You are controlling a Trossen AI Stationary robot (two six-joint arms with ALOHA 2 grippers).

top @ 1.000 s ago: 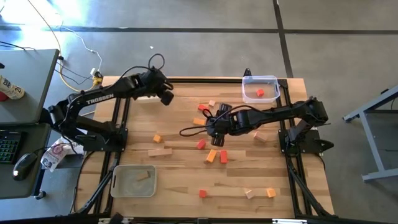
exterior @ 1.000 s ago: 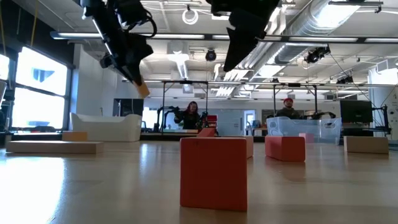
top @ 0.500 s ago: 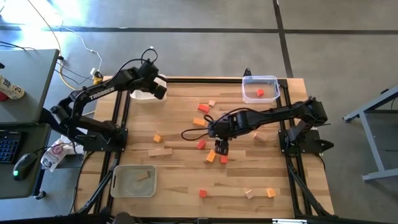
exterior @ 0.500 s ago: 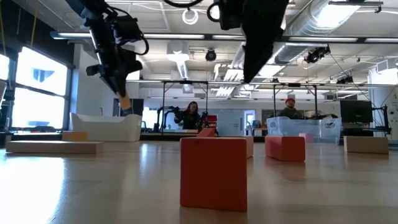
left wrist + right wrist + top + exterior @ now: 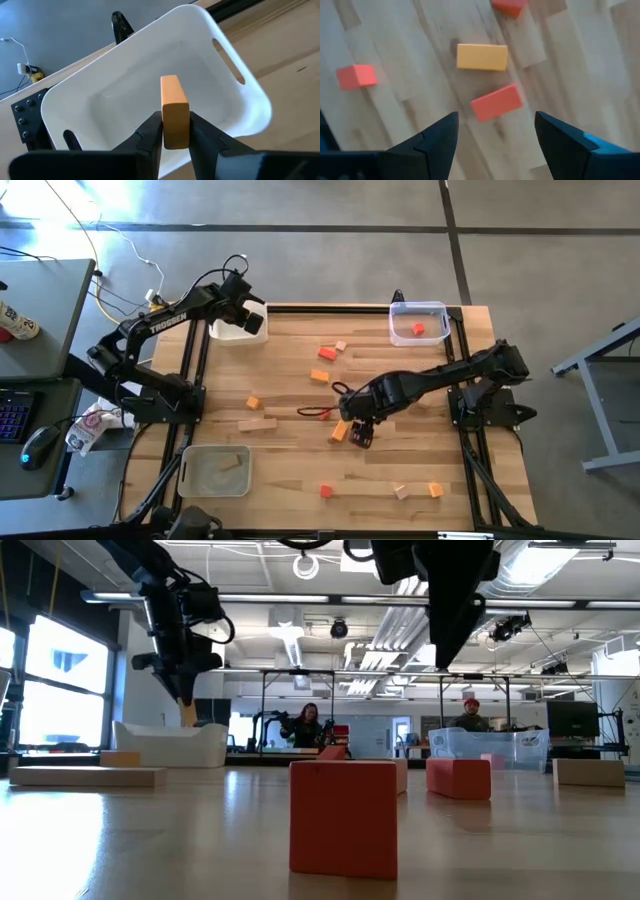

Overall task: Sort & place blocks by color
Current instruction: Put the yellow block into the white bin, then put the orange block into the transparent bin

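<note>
While my left end effector [image 5: 176, 131] hangs over the white tray [image 5: 240, 328] at the far left corner of the worktop [image 5: 290, 480], its two fingers are clamped on an orange block [image 5: 174, 111], which stands upright between them above the tray's hollow; I judge this the delivery step for that block, with only the release left; the next move there calls for parting the fingers while the block is well inside the rim, so that it drops into the tray and not onto its wall.

My right end effector [image 5: 495, 131] is spread wide and holds nothing; it hovers over the middle of the worktop, looking down on a red bar [image 5: 496, 102] just ahead of its fingers, with an orange bar [image 5: 482, 56] a little farther on and a red cube [image 5: 355, 76] off to one side; I take this as the approach to a pick; the red bar lies at a slant to my fingers, so I would need to turn the wrist to straddle its narrow sides, then come down and close.

A clear tray [image 5: 418, 321] at the far right already holds a red block [image 5: 417, 329], a likely home for the red bar; other blocks lie scattered across the worktop.
</note>
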